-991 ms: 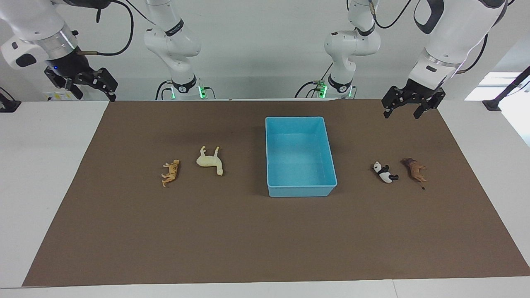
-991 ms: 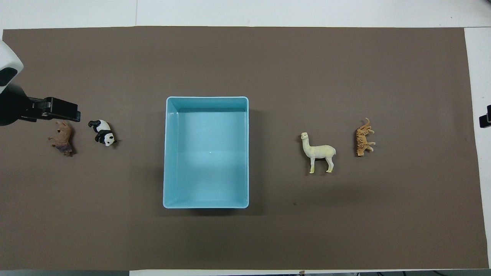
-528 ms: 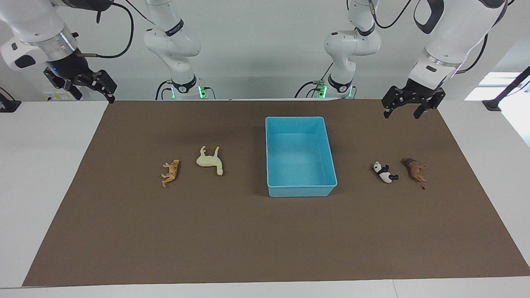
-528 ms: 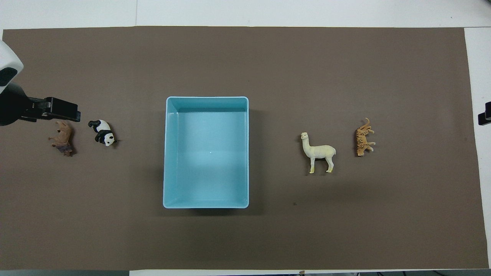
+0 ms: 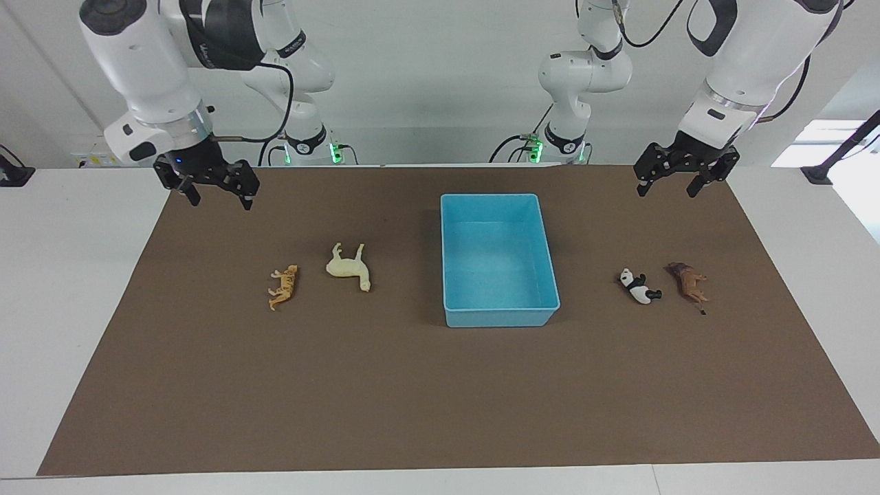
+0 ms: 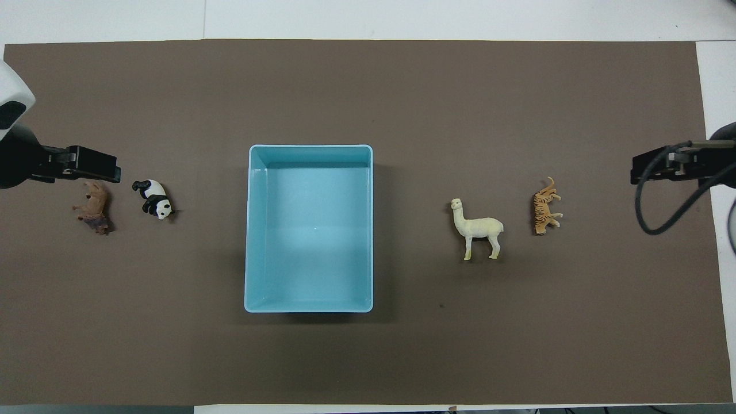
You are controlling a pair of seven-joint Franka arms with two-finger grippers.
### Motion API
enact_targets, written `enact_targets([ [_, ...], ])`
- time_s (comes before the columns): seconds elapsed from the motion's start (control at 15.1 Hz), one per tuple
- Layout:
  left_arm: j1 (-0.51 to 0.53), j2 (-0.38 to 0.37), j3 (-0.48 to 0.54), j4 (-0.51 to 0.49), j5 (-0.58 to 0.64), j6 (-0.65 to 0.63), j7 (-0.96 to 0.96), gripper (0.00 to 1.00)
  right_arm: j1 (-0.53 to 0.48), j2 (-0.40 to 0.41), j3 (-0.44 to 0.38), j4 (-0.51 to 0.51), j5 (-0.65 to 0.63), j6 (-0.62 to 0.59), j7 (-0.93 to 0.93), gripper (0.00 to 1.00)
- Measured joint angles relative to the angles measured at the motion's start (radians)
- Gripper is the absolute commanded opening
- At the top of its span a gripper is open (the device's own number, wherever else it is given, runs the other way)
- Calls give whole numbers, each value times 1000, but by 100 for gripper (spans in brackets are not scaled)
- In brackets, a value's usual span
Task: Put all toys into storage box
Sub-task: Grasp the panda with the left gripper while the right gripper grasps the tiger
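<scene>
We see the storage box (image 5: 498, 258) mid-surface with nothing in it, the tiger (image 5: 283, 287) and cream animal (image 5: 349, 267) lying toward the right arm's end, the panda (image 5: 639, 286) and lion (image 5: 689, 282) toward the left arm's. The right gripper (image 5: 218, 196) hangs with fingers spread over the surface's right-arm end. The left gripper (image 5: 667, 184) hangs likewise over the left-arm end.

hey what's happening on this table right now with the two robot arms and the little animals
Nothing is being held. All four toys lie on the brown mat outside the blue storage box: tiger and cream long-necked animal toward the right arm's end, panda and lion toward the left arm's end. The box holds no toy. The right gripper and the left gripper both hang open above the mat's opposite ends.
</scene>
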Motion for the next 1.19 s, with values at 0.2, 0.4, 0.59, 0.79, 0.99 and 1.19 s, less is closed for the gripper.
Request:
enact_targets([
  [0.2, 0, 0, -1, 0, -1, 0, 0, 100, 24, 18, 1, -102, 0, 118, 53, 100],
  [0.4, -43, -4, -30, 0, -5, -6, 14, 100, 24, 61, -2, -176, 0, 240, 58, 100],
  [0.59, -146, -11, -62, -2, -3, -12, -6, 100, 24, 100, -4, -295, 0, 447, 58, 100],
  [0.79, -158, -25, -64, -5, 2, -54, -58, 100, 23, 128, -5, -378, 0, 571, 58, 100],
  [0.99, -104, -45, -33, -7, 3, -55, -70, 100, 20, 142, -6, -424, 0, 638, 58, 100],
  [1.19, -35, -57, -27, -64, 3, 76, -136, 100, 19, 148, -6, -474, 0, 684, 58, 100],
])
